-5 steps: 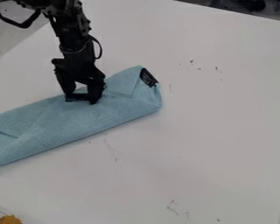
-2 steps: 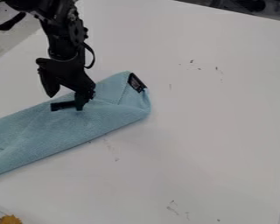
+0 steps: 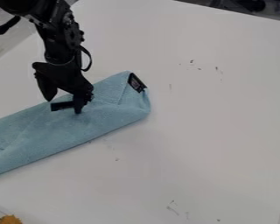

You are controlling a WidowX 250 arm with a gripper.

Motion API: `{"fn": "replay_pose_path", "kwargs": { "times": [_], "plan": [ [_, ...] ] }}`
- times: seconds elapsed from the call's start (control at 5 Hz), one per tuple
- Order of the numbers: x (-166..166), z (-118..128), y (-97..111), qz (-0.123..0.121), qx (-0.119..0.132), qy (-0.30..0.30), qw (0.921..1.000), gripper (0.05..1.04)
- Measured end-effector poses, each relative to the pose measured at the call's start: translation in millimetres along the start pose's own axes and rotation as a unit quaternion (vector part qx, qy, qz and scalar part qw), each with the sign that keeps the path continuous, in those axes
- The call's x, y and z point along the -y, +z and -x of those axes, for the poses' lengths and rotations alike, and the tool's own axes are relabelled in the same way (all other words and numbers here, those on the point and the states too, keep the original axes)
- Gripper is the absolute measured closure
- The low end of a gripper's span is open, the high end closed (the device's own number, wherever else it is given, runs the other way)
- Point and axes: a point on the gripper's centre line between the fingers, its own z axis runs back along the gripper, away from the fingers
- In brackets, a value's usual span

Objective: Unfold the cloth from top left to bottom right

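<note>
Cloth (image 3: 49, 135): light blue, folded into a long band on the left half of the table, slanting from the left edge of the view up to the right.
Orange piece (image 3: 10, 219): bottom left corner, well apart from the cloth, with a thin rod at its left side.
Arm (image 3: 61, 50): comes in from the upper left and stands over the cloth's upper long edge, in the way on that side.
Gripper (image 3: 63, 106): low over the middle of the visible cloth, fingers spread, the right-hand one in view down at the fabric.
Dark strip (image 3: 61, 106): on the cloth, between the fingers (what it is, I cannot tell).
Tag (image 3: 136, 82): black, at the cloth's upper right corner.
Table (image 3: 212, 140): white, reaching well past the cloth's right end, with small dark marks (image 3: 217, 68).
Far edge: slants down to the right, dark things (image 3: 247, 4) beyond it.
</note>
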Motion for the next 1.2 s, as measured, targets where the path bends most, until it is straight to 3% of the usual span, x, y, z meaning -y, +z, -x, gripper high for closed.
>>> {"fn": "replay_pose_path", "kwargs": {
  "times": [0.2,0.6,0.8,1.2],
  "plan": [
    [1.1,5.4,-12.4,0.018,-0.013,0.005,0.9997,0.083],
    [-0.8,1.0,-16.7,0.022,-0.013,0.005,0.9997,0.083],
    [-1.4,1.8,-17.4,0.022,-0.01,0.008,0.9997,0.133],
    [-1.0,3.5,-17.4,0.017,0.002,0.002,0.9998,0.548]
  ]
}}
